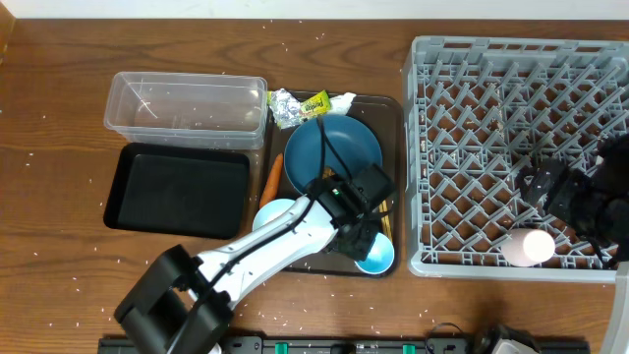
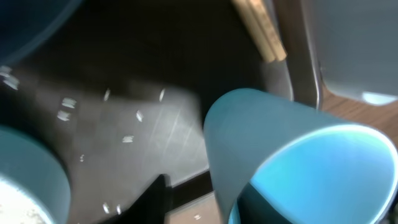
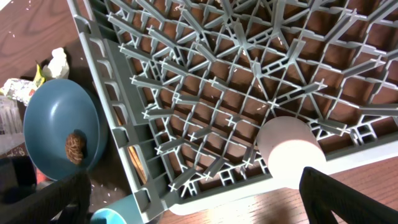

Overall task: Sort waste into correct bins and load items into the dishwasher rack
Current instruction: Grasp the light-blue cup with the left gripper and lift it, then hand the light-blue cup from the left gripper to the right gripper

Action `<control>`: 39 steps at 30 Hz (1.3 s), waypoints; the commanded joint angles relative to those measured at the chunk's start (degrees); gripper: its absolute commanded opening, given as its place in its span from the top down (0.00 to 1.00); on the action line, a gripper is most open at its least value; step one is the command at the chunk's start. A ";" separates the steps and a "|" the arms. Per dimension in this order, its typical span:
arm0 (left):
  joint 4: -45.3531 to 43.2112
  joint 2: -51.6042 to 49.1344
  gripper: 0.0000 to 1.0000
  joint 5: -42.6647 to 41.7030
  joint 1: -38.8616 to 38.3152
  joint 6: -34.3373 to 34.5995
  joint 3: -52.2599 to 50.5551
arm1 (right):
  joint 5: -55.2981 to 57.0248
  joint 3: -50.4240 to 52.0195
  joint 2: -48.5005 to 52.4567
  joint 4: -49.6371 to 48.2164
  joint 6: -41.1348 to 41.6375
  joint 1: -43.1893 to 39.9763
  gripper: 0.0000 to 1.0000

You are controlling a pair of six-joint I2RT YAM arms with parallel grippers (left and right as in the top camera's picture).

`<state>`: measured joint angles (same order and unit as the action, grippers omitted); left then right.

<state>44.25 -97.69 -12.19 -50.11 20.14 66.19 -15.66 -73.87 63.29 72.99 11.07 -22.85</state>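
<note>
My left gripper (image 1: 364,244) is closing at the front right of the brown serving tray, its fingers (image 2: 202,202) straddling the wall of the light blue cup (image 1: 375,258) (image 2: 292,155), one finger inside and one outside. My right gripper (image 1: 545,202) (image 3: 196,205) is open and empty above the grey rack (image 1: 521,59) (image 3: 205,93). The pink cup (image 1: 531,246) (image 3: 289,149) stands at the middle of the rack's front edge. The dark blue dish (image 1: 329,147) (image 3: 59,124) holds a brown lump (image 3: 76,148). The carrot (image 1: 275,177), the pale bowl (image 1: 275,211), the chopsticks (image 1: 385,224) (image 2: 264,31) and rice grains lie on the tray.
The clear tub (image 1: 187,103) and the black tray (image 1: 177,189) stand left of the brown serving tray (image 1: 393,108). Foil and yellow wrapper (image 1: 300,104) and a white tissue (image 1: 344,99) lie at the serving tray's far edge. Rice grains are scattered over the table.
</note>
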 commanded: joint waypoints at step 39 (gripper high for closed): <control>-16.79 20.44 0.94 -74.86 40.37 10.62 4.50 | -50.64 -0.26 0.07 -15.56 -22.88 27.85 0.12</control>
<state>27.86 -77.25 -80.79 -9.61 28.36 70.22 -59.57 -73.84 63.37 59.86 -9.54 1.43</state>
